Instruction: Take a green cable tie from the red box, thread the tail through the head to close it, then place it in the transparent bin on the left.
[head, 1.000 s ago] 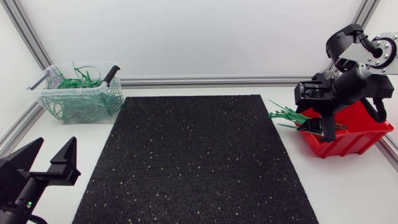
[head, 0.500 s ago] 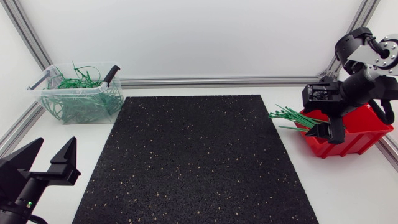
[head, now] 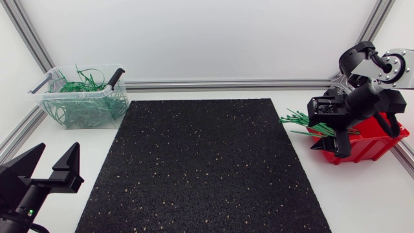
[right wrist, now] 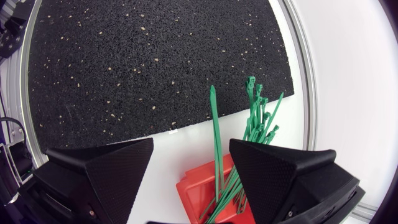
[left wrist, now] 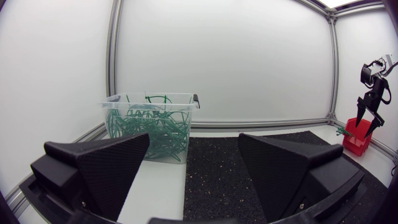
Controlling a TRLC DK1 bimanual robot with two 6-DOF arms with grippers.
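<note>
Cable ties, uncountably bundled, poke from one red box; left claw and right claw both spread wide.

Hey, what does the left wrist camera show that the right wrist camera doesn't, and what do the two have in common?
Only the left wrist view shows the transparent bin with its tangle of green ties, the left gripper open before it, and the right arm far off across the table. Only the right wrist view shows the right gripper up close, open, with the straight cable ties ahead of it sticking out of the red box. Both show the black mat and the red box, which is tiny in the left wrist view.
</note>
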